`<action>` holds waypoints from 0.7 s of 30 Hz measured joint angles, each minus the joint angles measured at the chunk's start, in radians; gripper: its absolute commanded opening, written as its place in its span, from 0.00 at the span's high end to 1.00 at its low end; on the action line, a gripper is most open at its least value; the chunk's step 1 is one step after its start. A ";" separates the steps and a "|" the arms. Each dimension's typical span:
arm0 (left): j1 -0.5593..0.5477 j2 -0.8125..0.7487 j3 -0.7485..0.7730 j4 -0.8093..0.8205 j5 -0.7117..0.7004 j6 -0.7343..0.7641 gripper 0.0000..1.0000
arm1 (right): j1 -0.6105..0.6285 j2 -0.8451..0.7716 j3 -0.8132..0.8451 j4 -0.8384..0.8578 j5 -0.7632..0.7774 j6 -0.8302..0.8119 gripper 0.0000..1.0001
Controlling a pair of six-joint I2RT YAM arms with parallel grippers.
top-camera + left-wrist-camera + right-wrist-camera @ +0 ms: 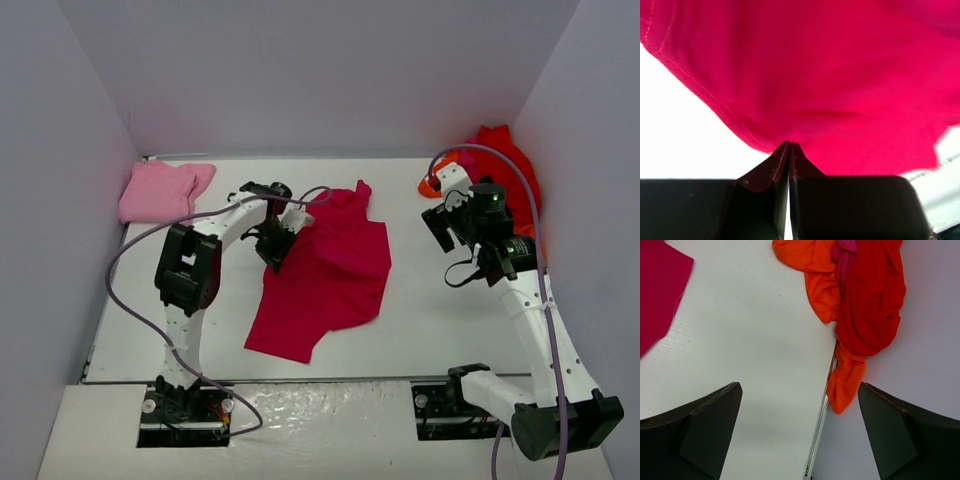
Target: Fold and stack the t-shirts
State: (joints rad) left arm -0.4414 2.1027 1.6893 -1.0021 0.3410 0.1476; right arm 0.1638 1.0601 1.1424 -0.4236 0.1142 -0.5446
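The crimson-magenta t-shirt [330, 280] lies spread in the middle of the table, partly folded over itself. My left gripper [275, 250] is at its left edge. In the left wrist view the gripper [790, 145] is shut, its tips at the hem of the crimson cloth [840, 75], which fans out above them. A folded light pink t-shirt [160, 190] rests at the back left corner. The red t-shirt [870, 305] and the orange t-shirt [815, 275] lie crumpled together against the right wall. My right gripper [799, 390] hangs open above the table edge just short of them.
White walls close in the table on the left, back and right. The table's metal side rail [820, 415] runs under the right gripper, and the orange cloth hangs over it. A purple cable [130, 250] loops beside the left arm.
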 measured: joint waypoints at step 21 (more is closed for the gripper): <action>0.003 0.308 0.634 -0.019 0.141 0.041 1.00 | 0.183 0.209 0.104 -0.044 -0.124 0.032 0.77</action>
State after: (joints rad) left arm -0.4381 2.4108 2.3228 -1.0210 0.4820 0.1883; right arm 0.3468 1.2692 1.2464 -0.4678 -0.0097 -0.5121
